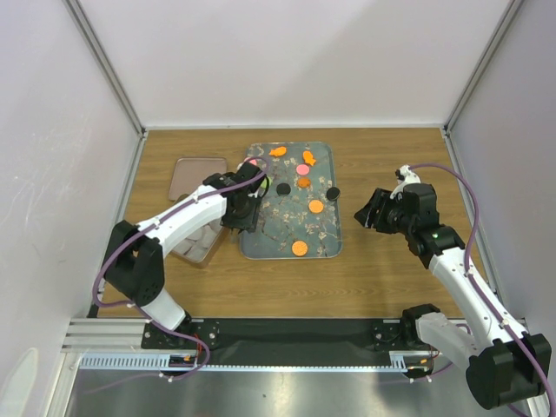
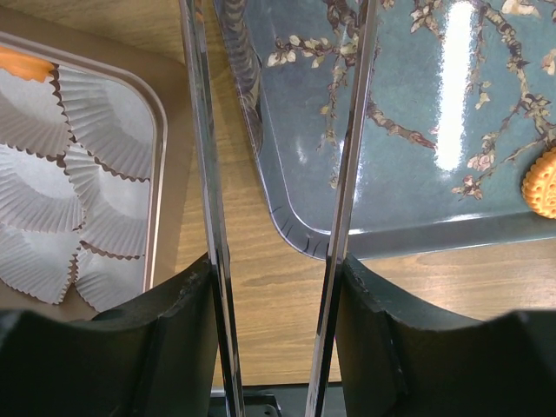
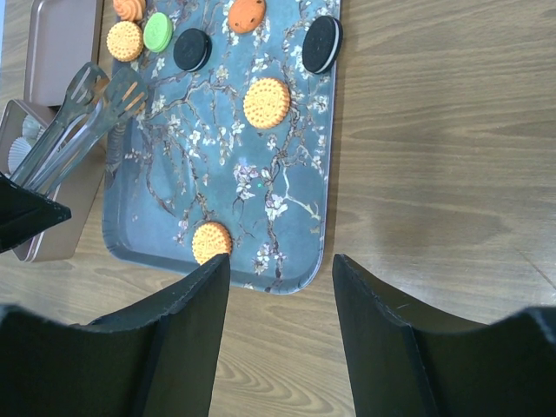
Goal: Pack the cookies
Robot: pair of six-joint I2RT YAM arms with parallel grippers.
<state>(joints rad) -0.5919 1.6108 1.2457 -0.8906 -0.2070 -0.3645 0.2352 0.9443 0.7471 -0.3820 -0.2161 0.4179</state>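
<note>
The cookies lie scattered on a blue-grey floral tray (image 1: 276,228): orange discs (image 1: 300,248), pink ones (image 1: 302,169), black ones (image 1: 332,193) and orange fish shapes (image 1: 278,151). My left gripper (image 1: 244,210) is shut on metal tongs (image 2: 201,174), whose blades reach over the tray's near left corner (image 2: 408,130); the blades are apart with nothing between them. One orange cookie (image 2: 543,182) lies to their right. My right gripper (image 3: 281,257) is open and empty, above the wood just off the tray's right side, near a black cookie.
A square metal tin (image 2: 155,174) lined with white paper cups (image 2: 95,130) stands left of the tray, with an orange piece (image 2: 26,62) at its far edge. Its brownish-pink lid (image 1: 196,176) lies behind it. Walls enclose the table on three sides.
</note>
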